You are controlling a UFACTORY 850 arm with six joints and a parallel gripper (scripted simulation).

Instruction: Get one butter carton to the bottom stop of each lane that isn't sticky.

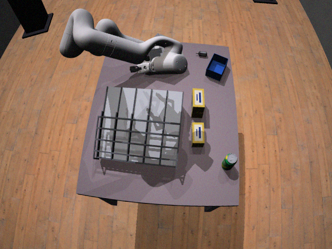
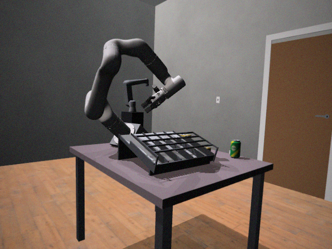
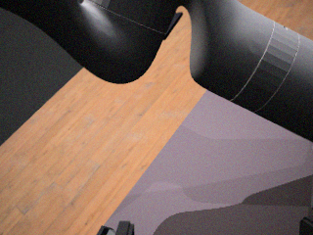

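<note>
The shelf [image 1: 112,99] [image 2: 182,164] stands on the left half of the table, with five grey sloped lanes under a grid of dark bars. Its high end faces the arm's base and its stop is at the near end. I see no carton in any lane. Two yellow butter cartons, a far one [image 1: 198,100] and a near one [image 1: 198,132], lie on the table just right of the shelf. A third carton is not in view. My gripper [image 1: 133,69] [image 2: 147,105] is open and empty, high above the table behind the shelf's upper end. The wrist view shows only arm, floor and table.
A blue open bin [image 1: 216,67] and a small dark object [image 1: 202,53] sit at the table's far right corner. A green can [image 1: 229,161] [image 2: 235,148] stands near the right front edge. The arm's base is on the table [image 1: 161,187], at its far edge.
</note>
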